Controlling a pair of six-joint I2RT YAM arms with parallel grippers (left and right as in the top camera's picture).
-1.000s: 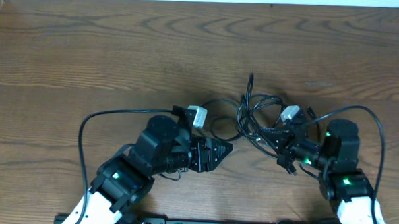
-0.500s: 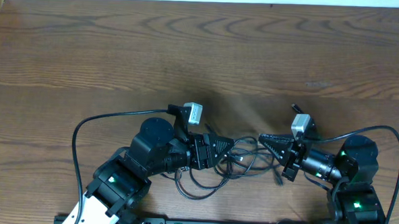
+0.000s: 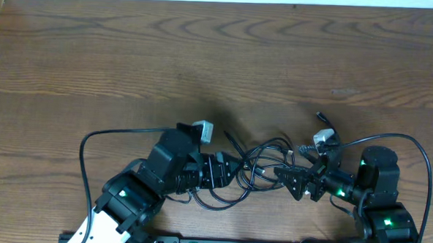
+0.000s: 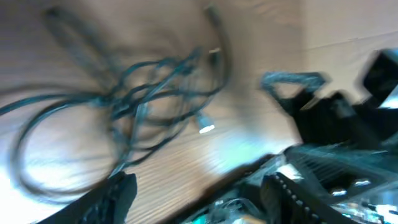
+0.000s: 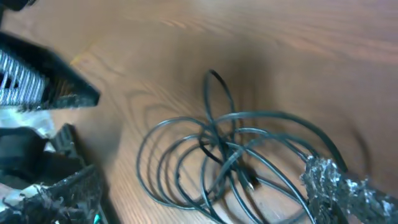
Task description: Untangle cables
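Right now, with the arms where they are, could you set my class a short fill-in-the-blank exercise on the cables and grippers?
1. The cables lie in a tangle on the ____.
2. Seen from overhead, the tangle sits ____ the left gripper and the right gripper.
3. Seen from overhead, the cables are ____ in colour.
4. In the right wrist view, the right gripper's jaws stand ____ rather than shut.

Missing words: table; between; black; open.

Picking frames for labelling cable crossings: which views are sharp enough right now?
Overhead: sharp and evenly lit, cables distinct against the wood. Left wrist: heavy motion blur, cables smeared into streaks. Right wrist: cables readable mid-frame, slight blur toward the edges.
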